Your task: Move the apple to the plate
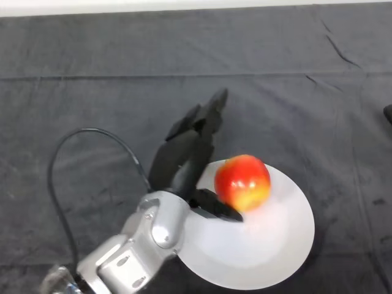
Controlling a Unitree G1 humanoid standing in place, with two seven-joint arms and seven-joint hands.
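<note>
Resting on the white plate [269, 245] near its upper-left rim, the apple [243, 182] looks delivered, with the left hand [184, 159] just beside it, fingers straight and spread, holding nothing.

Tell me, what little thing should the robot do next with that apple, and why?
Probably draw the left hand back, off to the lower left. The apple already sits on the white plate, near its upper-left edge, and the fingers look straight, pointing past it rather than curled round it. The thumb lies close below the apple, so a slow retreat seems wise.
</note>
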